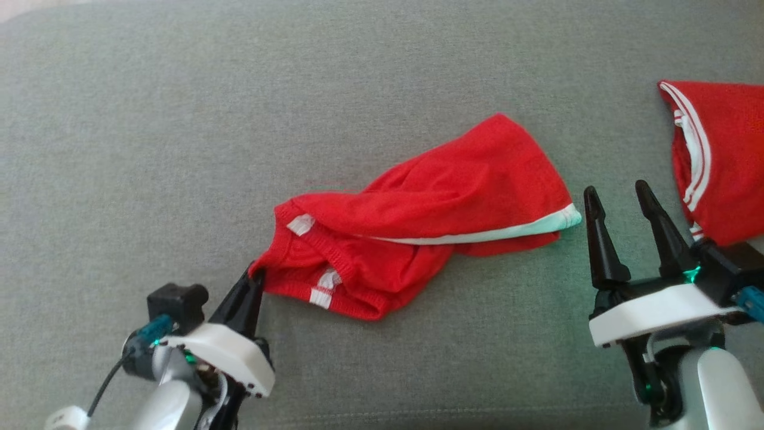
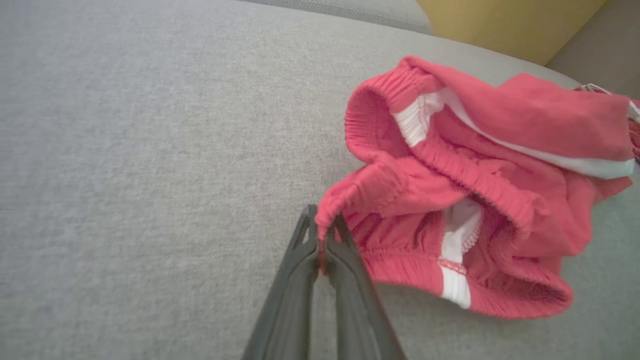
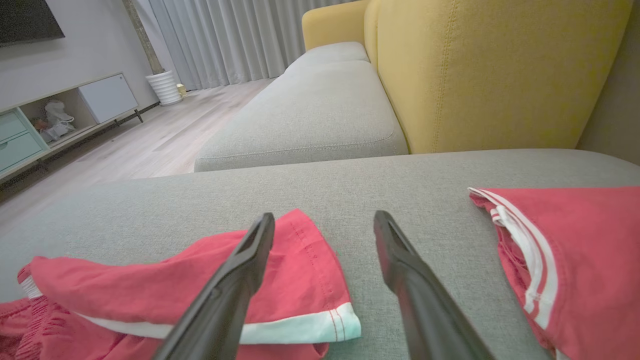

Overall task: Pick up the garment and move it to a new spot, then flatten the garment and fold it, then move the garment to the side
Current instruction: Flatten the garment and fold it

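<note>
Red shorts (image 1: pixel 430 203) with white trim lie crumpled on the grey sofa seat (image 1: pixel 179 119), about midway across it and nearer its front edge than its back. You have the elastic waistband end turned toward the left gripper (image 1: pixel 253 280) and the white-edged leg hem toward the right gripper (image 1: pixel 618 194). Your left jaws are pressed together on a pinch of the waistband's outer corner; in the left wrist view a fold of red cloth (image 2: pixel 475 200) rises between the two dark tips (image 2: pixel 322 225), and the rest of the shorts rests on the seat. Your right jaws stand wide apart and hold nothing; they sit just beside the hem, between the shorts and a second red garment (image 1: pixel 725 161) with white stripes that lies toward the seat's right side, apart from the shorts. From the right wrist you look along the open fingers (image 3: pixel 265 240) over the hem (image 3: pixel 100 290); the striped garment (image 3: pixel 590 260) is off to one side, and the yellow backrest (image 3: pixel 490 75) stands beyond the seat's far edge.
</note>
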{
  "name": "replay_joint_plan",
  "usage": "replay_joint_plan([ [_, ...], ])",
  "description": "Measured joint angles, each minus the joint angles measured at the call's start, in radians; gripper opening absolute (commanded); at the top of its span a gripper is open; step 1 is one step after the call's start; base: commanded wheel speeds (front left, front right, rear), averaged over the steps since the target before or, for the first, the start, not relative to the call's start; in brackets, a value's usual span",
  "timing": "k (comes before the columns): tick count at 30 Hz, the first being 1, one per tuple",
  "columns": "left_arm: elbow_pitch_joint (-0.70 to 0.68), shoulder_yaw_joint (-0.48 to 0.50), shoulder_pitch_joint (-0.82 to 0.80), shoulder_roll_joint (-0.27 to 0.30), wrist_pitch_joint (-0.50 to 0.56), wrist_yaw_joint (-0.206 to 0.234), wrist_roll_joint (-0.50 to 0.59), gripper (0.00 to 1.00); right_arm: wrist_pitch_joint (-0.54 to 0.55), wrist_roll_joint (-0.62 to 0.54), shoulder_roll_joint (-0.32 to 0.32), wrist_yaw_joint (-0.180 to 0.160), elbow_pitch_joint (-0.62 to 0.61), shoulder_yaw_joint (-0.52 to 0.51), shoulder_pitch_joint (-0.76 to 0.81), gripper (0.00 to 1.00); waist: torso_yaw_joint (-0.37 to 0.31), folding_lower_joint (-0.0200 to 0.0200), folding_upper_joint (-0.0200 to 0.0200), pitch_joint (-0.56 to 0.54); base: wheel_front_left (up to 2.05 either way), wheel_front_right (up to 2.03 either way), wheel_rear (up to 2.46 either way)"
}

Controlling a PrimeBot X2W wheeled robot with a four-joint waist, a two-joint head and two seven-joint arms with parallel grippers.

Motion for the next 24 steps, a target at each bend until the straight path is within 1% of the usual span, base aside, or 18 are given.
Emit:
replay_joint_plan([
  [1,-0.013,0.0,0.009,0.01,0.009,0.0,-0.006,0.0,0.001,0.0,0.0,0.0,0.0,-0.001,0.0,1.0,0.004,0.0,0.0,-0.001,0.0,0.0,0.0],
  [2,-0.02,0.001,0.016,0.016,0.017,0.004,-0.008,0.3,0.002,0.0,0.0,0.0,0.0,-0.002,0.0,1.0,0.007,0.0,0.0,-0.002,0.0,0.0,0.0],
  [3,-0.023,0.002,0.02,0.017,0.017,0.012,-0.008,1.0,0.002,0.0,0.0,0.0,0.0,-0.002,0.0,1.0,0.009,0.0,0.0,-0.003,0.0,0.0,0.0],
  [6,-0.037,0.007,0.023,0.017,0.014,0.035,-0.008,1.0,0.002,-0.002,0.0,0.0,-0.001,-0.001,0.0,1.0,0.009,0.0,0.0,-0.012,0.0,0.0,0.0],
  [8,-0.05,0.021,0.024,0.015,-0.014,0.057,-0.007,1.0,0.002,-0.009,0.0,0.0,-0.003,-0.001,0.001,1.0,0.007,0.0,0.0,-0.022,0.0,0.0,0.0],
  [11,-0.078,0.04,0.028,0.015,-0.049,0.099,0.006,1.0,0.002,-0.02,0.0,0.0,-0.008,-0.002,0.005,1.0,0.002,0.0,0.0,-0.04,0.0,0.0,0.0],
  [12,-0.115,0.058,0.041,0.014,-0.073,0.125,0.027,1.0,0.002,-0.021,0.0,0.0,-0.019,-0.002,0.007,1.0,0.0,0.0,0.0,-0.054,0.0,0.0,0.0],
  [14,-0.154,0.068,0.051,0.016,-0.089,0.146,0.048,1.0,0.003,-0.029,0.0,0.0,-0.027,-0.002,0.009,1.0,-0.001,0.0,0.0,-0.07,0.0,0.0,0.0],
  [18,-0.228,0.088,0.06,0.02,-0.1,0.173,0.086,1.0,0.011,-0.045,0.0,0.0,-0.04,-0.002,0.026,1.0,-0.002,0.0,0.0,-0.1,0.0,0.0,0.0],
  [24,-0.308,0.09,0.085,0.051,-0.093,0.202,0.121,1.0,0.022,-0.06,0.001,0.0,-0.045,-0.001,0.072,1.0,-0.004,0.0,0.0,-0.141,0.0,0.0,0.0],
])
